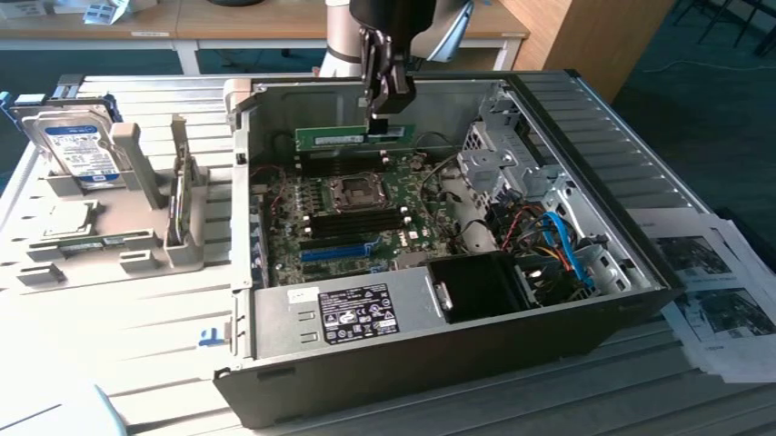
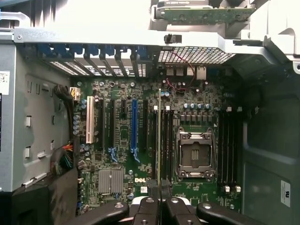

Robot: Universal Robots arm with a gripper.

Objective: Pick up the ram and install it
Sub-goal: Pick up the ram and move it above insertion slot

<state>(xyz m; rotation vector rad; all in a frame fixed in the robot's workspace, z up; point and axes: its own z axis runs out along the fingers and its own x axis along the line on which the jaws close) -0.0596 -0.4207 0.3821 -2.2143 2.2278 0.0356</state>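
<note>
Gripping the ram (image 1: 343,137) in the closed tool (image 1: 390,123), long edge level, inside the open computer case (image 1: 606,154). Hanging well above the black memory slots (image 1: 325,166) between the empty processor socket (image 1: 355,188) and the blue slot; not touching them. Sitting well apart from the hard drive (image 1: 79,150), upright in its grey holder (image 1: 134,241) on the worktop (image 1: 145,318) at the exterior view's left.

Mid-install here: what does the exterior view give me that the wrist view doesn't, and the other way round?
Exterior view: the ram's flat face with its pale label, held above the motherboard, and the hard drive at the exterior view's left. Wrist view: the ram edge-on over the dark slots beside the processor socket, and a white expansion slot. Both: the gripper shut on the ram.
</note>
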